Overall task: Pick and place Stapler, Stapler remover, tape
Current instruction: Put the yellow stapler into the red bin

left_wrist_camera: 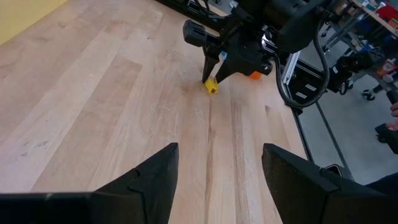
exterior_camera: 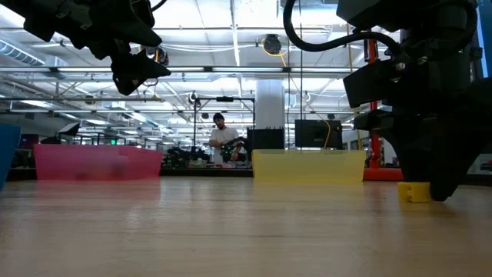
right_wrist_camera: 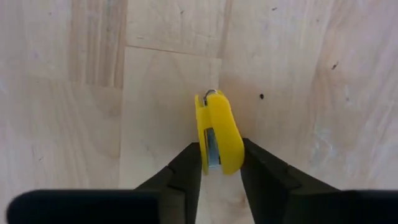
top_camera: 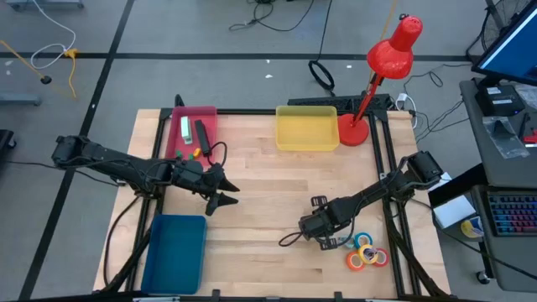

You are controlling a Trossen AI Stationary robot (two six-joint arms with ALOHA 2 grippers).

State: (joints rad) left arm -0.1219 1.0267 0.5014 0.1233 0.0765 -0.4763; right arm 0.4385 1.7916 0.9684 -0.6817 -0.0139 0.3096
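While the wooden table (top_camera: 260, 210) fills most of the high view, its trays sit at the edges: a blue tray (top_camera: 174, 252) at lower left, a yellow tray (top_camera: 307, 129) at upper centre and a pink tray (top_camera: 191, 134) at upper left, the last holding a few small items too small to name. A red desk lamp (top_camera: 388, 67) stands at upper right of that view, just beside the yellow tray. The left gripper (top_camera: 220, 191) hangs left of centre above bare wood with its jaws spread and nothing between them. The right gripper (top_camera: 323, 235) is down at lower right of centre, its fingers (right_wrist_camera: 186, 167) set on either side of a small yellow stapler (right_wrist_camera: 217, 134) remover lying on the table and pinching its near end; in the low view the yellow piece rests on the wood at far right. The tape (top_camera: 366, 252), a cluster of coloured rings, lies just beside that gripper toward the lower right corner. To do this grasp well, I would judge the jaws should close squarely across the stapler remover's flat sides and seat fully before lifting, since the hold is near one end and the body could pivot or slip.
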